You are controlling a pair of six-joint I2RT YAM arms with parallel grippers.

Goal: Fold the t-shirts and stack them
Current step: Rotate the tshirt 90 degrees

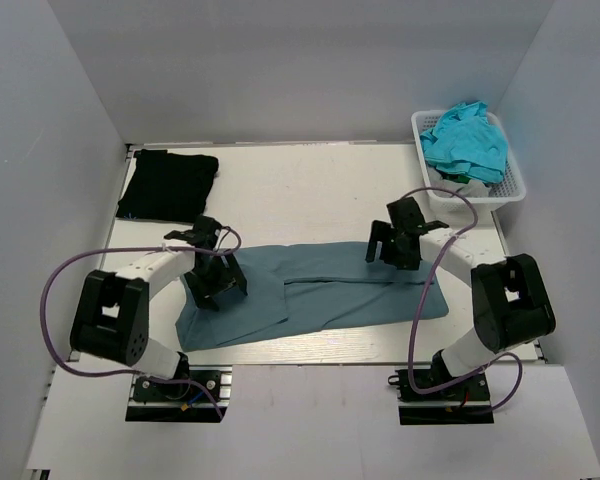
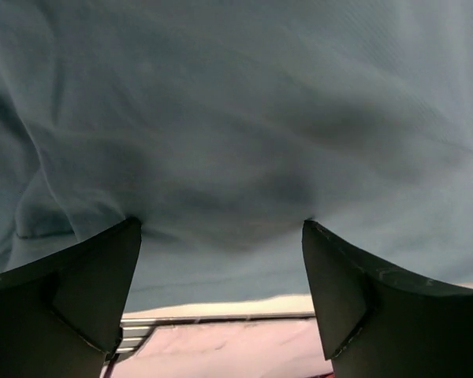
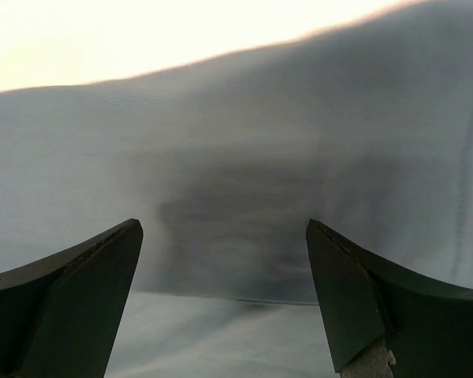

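Observation:
A slate-blue t-shirt (image 1: 330,290) lies flat across the middle of the table, partly folded lengthwise. My left gripper (image 1: 216,283) is low over its left part. In the left wrist view the gripper (image 2: 221,228) is open, and both fingertips (image 2: 132,228) are just above the blue cloth (image 2: 236,118). My right gripper (image 1: 394,246) sits over the shirt's right part, near its back edge. It too is open (image 3: 225,224), with the blue cloth (image 3: 236,157) and a fold line below it. A folded black t-shirt (image 1: 168,185) rests at the back left. Turquoise t-shirts (image 1: 465,140) fill the basket.
The white lattice basket (image 1: 510,185) stands at the back right corner. White walls close in the table (image 1: 310,190) on three sides. The near table edge (image 2: 221,307) shows just past the shirt's hem in the left wrist view.

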